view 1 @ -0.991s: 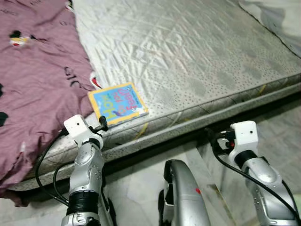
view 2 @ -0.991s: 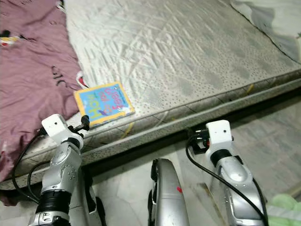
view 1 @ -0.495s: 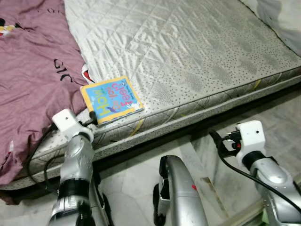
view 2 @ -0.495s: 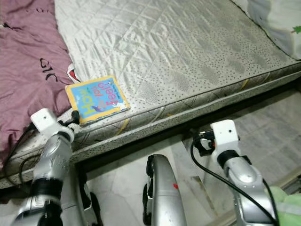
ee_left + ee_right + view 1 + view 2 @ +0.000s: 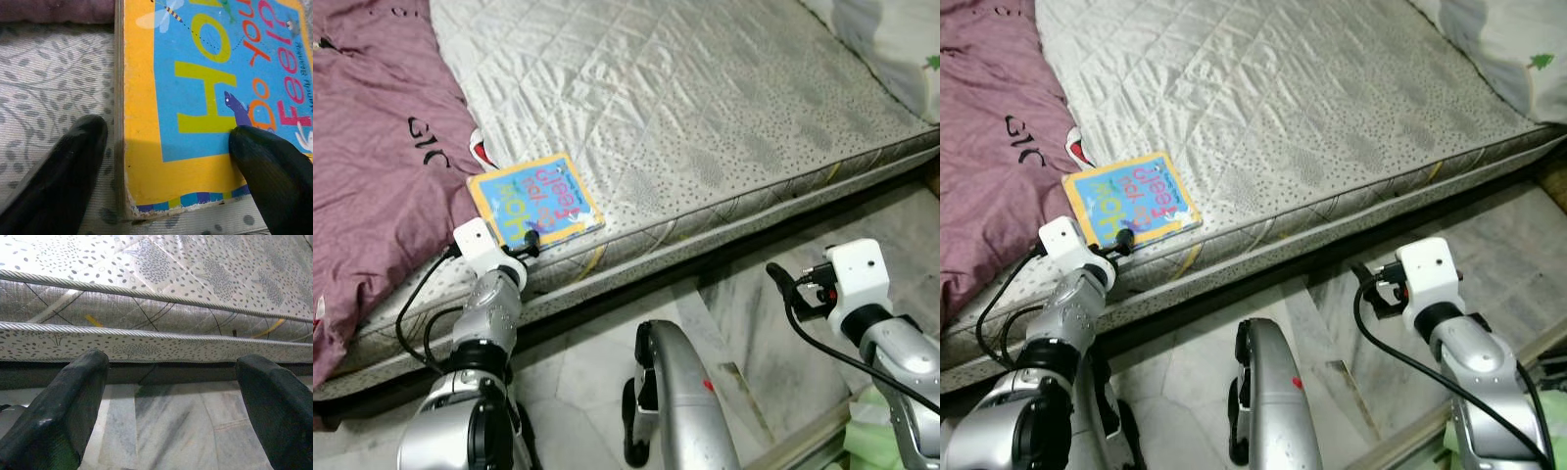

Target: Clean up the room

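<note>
Starting at my far left, a purple blanket (image 5: 372, 147) lies bunched over that side of the bed, its edge just touching the far corner of a children's book (image 5: 534, 200). The book lies flat on the bare quilted mattress (image 5: 705, 108), close to the near edge, cover up — blue with a yellow border.

My left end effector (image 5: 166, 161) is at the book's near corner. From the wrist camera I can see its fingers spread wide: one fingertip (image 5: 266, 161) rests over the blue cover, the other sits on the mattress just beside the book's top edge. It has hold of nothing yet. I read this as the step of picking the book up off the bed as part of tidying the room.

The next move, as I judge it, calls for getting one finger under the book's edge or sliding the book toward the mattress edge so the fingers can close across its thickness; a flat board book on soft fabric gives little to bite on, so a plain squeeze from here may just skid off the cover.

Further right, my right end effector (image 5: 171, 401) hovers over the marble floor (image 5: 1351, 323) facing the side of the mattress, fingers wide apart and empty — idle for now. A white pillow (image 5: 891, 44) lies at the far right corner of the bed
</note>
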Tool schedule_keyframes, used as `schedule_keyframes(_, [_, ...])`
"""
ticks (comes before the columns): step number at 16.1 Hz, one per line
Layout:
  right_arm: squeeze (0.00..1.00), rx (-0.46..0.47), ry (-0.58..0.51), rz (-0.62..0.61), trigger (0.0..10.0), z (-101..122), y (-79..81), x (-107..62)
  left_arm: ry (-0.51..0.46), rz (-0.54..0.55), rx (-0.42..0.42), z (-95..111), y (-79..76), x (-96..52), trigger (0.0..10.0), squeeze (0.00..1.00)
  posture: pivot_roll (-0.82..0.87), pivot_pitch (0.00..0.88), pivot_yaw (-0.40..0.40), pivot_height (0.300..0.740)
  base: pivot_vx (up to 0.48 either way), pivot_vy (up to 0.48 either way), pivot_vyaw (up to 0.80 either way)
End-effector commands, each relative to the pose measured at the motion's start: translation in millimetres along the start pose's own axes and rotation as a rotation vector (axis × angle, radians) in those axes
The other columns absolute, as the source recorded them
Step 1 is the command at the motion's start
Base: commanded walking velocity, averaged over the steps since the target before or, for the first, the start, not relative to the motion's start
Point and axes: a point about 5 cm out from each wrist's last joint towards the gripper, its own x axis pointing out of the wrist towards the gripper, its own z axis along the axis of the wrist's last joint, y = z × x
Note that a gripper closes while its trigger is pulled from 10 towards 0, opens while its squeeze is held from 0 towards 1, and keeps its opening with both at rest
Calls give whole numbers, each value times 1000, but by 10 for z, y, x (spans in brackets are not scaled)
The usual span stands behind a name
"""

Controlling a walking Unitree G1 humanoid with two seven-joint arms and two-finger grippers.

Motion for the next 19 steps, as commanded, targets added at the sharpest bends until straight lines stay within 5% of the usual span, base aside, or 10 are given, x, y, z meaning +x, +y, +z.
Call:
schedule_keyframes(1, [0,-9,8,-9,10000,8,-59,-35,98,-62,-32,-245,-97,-26,10000,0,-309,244,-200,568,0,0,0])
schedule_keyframes(2, [0,-11,8,-7,10000,11,-62,-24,92,-123,-38,-225,-179,-17,10000,0,-307,241,-201,568,0,0,0])
schedule_keyframes(3, [0,-11,5,-4,10000,22,-51,-10,74,-142,-33,-206,-201,-15,6510,0,-308,236,-200,568,0,0,0])
schedule_keyframes(4, [0,-10,2,-3,10000,31,-44,4,65,-155,-35,-200,-212,-13,0,0,-306,232,-199,568,0,0,0])
schedule_keyframes(5, [0,-6,-7,-1,10000,50,-31,29,45,-204,-89,-176,-263,-15,0,0,-304,225,-197,568,0,0,0])
schedule_keyframes(19, [0,7,-37,-6,10000,70,9,181,-66,-281,-139,1,-310,28,0,0,-280,189,-185,568,0,0,0])
